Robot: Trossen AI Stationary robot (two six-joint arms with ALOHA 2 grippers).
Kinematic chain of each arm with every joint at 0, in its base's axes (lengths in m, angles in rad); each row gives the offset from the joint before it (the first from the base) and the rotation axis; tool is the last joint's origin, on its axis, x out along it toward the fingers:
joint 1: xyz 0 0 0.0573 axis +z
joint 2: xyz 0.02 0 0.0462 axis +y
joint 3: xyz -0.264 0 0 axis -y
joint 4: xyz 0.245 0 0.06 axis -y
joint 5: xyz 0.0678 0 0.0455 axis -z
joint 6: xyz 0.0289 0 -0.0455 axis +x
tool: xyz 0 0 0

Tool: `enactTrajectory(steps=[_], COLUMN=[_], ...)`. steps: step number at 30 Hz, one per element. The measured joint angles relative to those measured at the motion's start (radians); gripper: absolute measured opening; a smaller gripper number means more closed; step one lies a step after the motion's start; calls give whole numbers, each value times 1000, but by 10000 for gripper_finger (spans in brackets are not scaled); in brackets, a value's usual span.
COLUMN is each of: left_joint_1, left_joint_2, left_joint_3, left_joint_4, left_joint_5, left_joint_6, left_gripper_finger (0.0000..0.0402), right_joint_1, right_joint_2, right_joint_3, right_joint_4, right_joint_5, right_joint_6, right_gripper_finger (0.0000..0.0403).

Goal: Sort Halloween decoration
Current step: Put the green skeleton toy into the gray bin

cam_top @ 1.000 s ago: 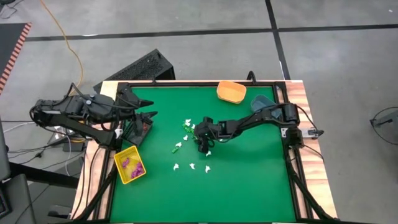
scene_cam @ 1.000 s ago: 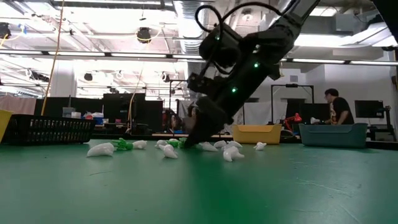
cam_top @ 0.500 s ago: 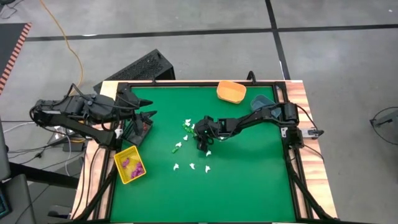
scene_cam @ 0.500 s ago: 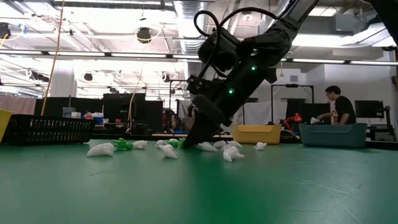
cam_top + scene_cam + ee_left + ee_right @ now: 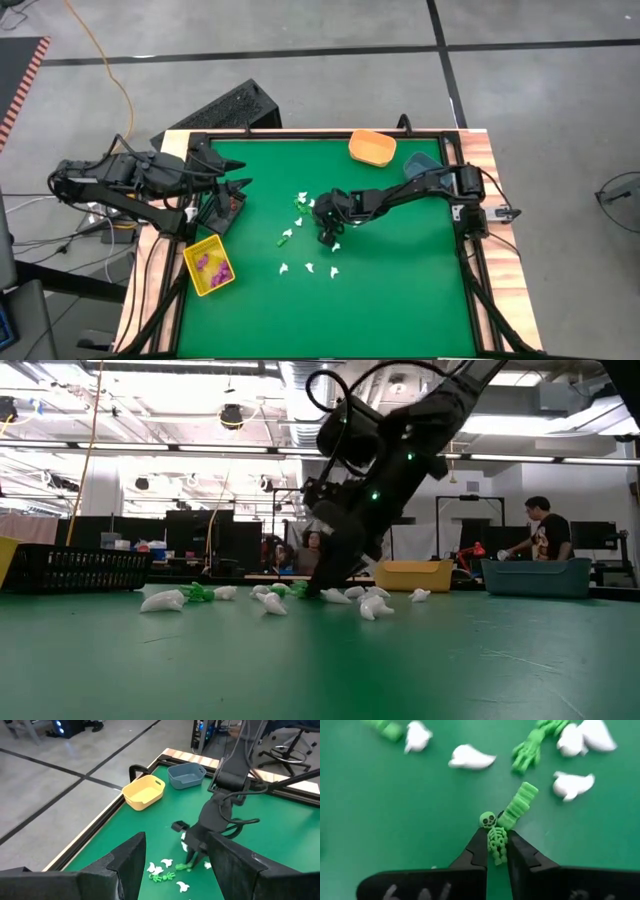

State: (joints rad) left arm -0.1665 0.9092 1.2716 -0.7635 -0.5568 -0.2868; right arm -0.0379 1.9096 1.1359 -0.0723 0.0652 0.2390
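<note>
**Right gripper closed on a green skeleton**

The right gripper [image 5: 496, 851] is at the middle of the green table [image 5: 400, 290], tips down among the trinkets. In the right wrist view its two dark fingers [image 5: 476, 847] pinch a small green skeleton [image 5: 495, 837] by the body. The skull, with two dark eye sockets, protrudes beyond the fingertips. A ribbed green piece [image 5: 519, 805] lies touching the skeleton just past the skull.

The trinkets [image 5: 308, 268] are tiny moulded figures. Around the gripper most are white, teardrop-shaped ghosts [image 5: 469, 757], with a few green skeletons [image 5: 529, 750] among them. They lie loose in a scatter on the table centre. Purple ones [image 5: 212, 265] lie in the yellow bin [image 5: 193, 262] at the left near corner of the table.

Compared with one second earlier, the right gripper has narrowed from wide open to a grip on the skeleton. In the low view the wrist [image 5: 375, 470] stands slightly more upright, with the tips on the same spot. The scatter lies as it did.

Farther out, the left gripper [image 5: 240, 186] hangs over the black bin [image 5: 222, 208] at the left edge, jaws apart and holding nothing. It has not moved. An orange bin [image 5: 372, 147] and a blue bin [image 5: 418, 162] sit at the far edge.
</note>
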Motion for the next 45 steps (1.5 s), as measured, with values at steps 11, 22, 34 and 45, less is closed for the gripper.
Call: enactTrajectory(steps=[11,22,34,45], left_joint_1=[0,0,0,0], left_joint_2=[0,-27,-53,-53], left_joint_3=[0,0,0,0], left_joint_4=[-16,16,21,20], left_joint_5=[-1,26,21,23], left_joint_6=[18,56,55,17], left_gripper_finger=[199,199,199,199], right_joint_1=[2,-21,-173,-477], right_joint_2=[-144,-432,-567,-575], right_joint_3=[60,62,61,-109], right_joint_4=[-244,-691,-1395,-1232], right_joint_5=[-4,242,459,345], right_joint_6=[-24,219,963,824], right_gripper_finger=[42,42,41,38])
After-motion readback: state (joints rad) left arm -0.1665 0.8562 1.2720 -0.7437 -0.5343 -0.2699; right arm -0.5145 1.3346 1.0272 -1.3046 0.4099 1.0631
